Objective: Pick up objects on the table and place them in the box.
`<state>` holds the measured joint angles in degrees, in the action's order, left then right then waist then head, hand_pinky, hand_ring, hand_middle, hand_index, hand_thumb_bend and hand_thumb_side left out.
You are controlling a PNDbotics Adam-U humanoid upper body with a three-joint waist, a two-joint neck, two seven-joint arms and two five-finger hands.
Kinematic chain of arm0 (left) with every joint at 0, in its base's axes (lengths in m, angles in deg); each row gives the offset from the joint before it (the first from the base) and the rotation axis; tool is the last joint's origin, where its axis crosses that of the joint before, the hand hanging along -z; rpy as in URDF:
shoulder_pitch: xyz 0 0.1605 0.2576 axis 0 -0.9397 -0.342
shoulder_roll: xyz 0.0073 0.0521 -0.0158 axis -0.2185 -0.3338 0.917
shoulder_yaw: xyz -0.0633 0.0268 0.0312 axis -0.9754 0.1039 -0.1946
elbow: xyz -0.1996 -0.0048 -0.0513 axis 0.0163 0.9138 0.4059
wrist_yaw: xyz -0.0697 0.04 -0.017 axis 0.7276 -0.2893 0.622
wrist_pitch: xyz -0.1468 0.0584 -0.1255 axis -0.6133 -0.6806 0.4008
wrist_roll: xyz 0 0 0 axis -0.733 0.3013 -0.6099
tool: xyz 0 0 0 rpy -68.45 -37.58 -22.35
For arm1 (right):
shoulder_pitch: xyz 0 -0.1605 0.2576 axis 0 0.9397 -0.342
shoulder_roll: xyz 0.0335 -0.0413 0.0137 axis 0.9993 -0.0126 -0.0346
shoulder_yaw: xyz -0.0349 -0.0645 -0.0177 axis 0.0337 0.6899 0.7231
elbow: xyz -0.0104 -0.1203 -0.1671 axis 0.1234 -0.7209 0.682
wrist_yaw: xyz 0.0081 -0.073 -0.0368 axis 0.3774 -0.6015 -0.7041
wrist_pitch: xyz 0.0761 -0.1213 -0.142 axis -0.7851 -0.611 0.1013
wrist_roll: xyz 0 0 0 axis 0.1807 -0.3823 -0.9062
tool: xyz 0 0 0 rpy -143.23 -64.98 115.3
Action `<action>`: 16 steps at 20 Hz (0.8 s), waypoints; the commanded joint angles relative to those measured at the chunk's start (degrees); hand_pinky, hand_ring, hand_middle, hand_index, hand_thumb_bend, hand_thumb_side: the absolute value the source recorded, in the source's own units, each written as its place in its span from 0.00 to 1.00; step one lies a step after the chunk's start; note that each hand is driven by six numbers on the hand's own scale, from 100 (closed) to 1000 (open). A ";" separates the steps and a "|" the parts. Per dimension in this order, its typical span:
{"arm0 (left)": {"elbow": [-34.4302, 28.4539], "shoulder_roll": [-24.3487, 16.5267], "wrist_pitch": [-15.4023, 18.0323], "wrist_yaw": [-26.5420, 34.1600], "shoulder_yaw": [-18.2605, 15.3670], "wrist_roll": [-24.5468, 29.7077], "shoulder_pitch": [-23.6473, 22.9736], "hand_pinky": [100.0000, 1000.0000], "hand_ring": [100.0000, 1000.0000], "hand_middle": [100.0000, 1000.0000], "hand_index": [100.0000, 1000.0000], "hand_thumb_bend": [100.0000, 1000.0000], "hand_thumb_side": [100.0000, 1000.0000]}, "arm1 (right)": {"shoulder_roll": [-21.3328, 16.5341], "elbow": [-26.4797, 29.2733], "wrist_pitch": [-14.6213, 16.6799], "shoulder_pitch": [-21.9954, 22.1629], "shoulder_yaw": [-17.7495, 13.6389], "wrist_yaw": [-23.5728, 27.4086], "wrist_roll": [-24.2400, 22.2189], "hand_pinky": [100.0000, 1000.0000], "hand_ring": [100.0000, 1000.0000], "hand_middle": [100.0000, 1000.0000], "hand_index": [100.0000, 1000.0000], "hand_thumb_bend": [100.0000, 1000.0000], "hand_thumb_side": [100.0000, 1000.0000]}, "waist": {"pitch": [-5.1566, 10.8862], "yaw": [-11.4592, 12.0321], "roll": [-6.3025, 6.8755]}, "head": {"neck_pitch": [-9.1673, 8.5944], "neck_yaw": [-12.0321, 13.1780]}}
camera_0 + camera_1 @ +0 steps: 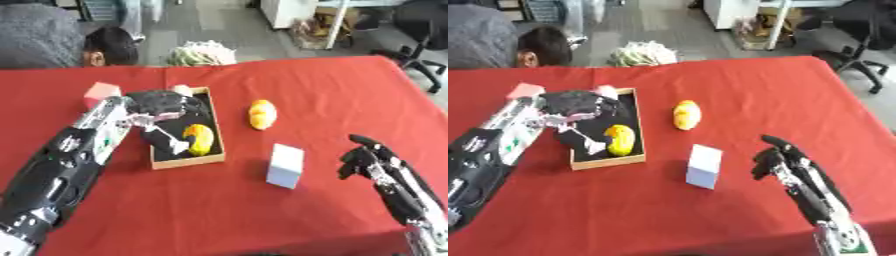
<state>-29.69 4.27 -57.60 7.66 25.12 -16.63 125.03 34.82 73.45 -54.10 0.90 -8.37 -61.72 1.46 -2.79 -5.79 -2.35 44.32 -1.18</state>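
A shallow wooden box [215, 134] with a black floor stands left of centre on the red table [332, 90]. A yellow fruit-like object [199, 139] lies inside it, beside a black-and-white shape [166, 141] I cannot make out. My left hand [162, 102] hovers over the box's far half, and a small pink thing [606, 91] shows at the far rim right by it; whether the hand holds it is unclear. An orange-yellow object [262, 114] and a white block [285, 165] sit right of the box. My right hand [372, 160] rests open at the lower right, holding nothing.
A pink cube [101, 92] stands on the table left of the box, behind my left arm. A person leans at the far left edge without touching anything. A swivel chair [424, 35] and floor clutter lie beyond the table.
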 commanded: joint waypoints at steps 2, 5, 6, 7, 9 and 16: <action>-4.55 -6.05 -4.93 2.71 -4.54 -3.77 3.89 0.81 0.79 0.82 0.88 0.00 0.18 | -0.65 0.80 0.15 -0.51 -0.47 0.19 0.06 0.48 0.51 0.54 0.88 0.00 0.58 | 0.78 0.14 -0.50 | -0.21 -0.26; -1.63 -9.09 -6.43 -3.38 -7.54 -6.92 5.85 0.83 0.82 0.85 0.90 0.10 0.21 | -0.80 0.81 0.10 -0.52 -0.47 0.10 0.06 0.48 0.51 0.54 0.88 0.00 0.58 | 0.64 -0.05 -0.23 | -0.21 -0.45; 0.66 -9.86 -5.89 -5.85 -8.47 -7.41 6.60 0.83 0.83 0.85 0.90 0.13 0.23 | -0.85 0.81 0.11 -0.54 -0.45 0.06 0.04 0.48 0.51 0.54 0.88 0.00 0.59 | 0.50 -0.19 -0.19 | -0.21 -0.41; 2.96 -10.32 -4.99 -8.06 -9.44 -7.94 7.23 0.83 0.83 0.86 0.90 0.12 0.23 | -0.86 0.82 0.12 -0.58 -0.44 0.04 0.03 0.48 0.51 0.54 0.88 0.00 0.59 | 0.36 -0.33 -0.19 | -0.21 -0.36; 7.73 -11.20 -3.03 -11.84 -11.34 -8.32 8.26 0.84 0.84 0.87 0.91 0.17 0.26 | -0.70 0.89 0.14 -0.83 -0.42 0.05 0.05 0.48 0.51 0.54 0.88 0.00 0.59 | -0.17 -0.87 -0.33 | -0.21 -0.17; 16.70 -12.34 -1.36 -25.90 -15.35 -8.87 9.81 0.86 0.88 0.89 0.93 0.34 0.35 | -0.08 1.06 0.26 -1.52 -0.33 0.26 -0.01 0.48 0.51 0.54 0.88 0.00 0.60 | -1.75 -2.88 -1.15 | -0.21 0.73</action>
<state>-13.47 -6.06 -59.07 -16.09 10.93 -25.06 133.04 34.97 73.46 -54.06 -0.09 -8.38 -61.72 1.50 -4.33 -8.63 -2.84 44.33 -0.66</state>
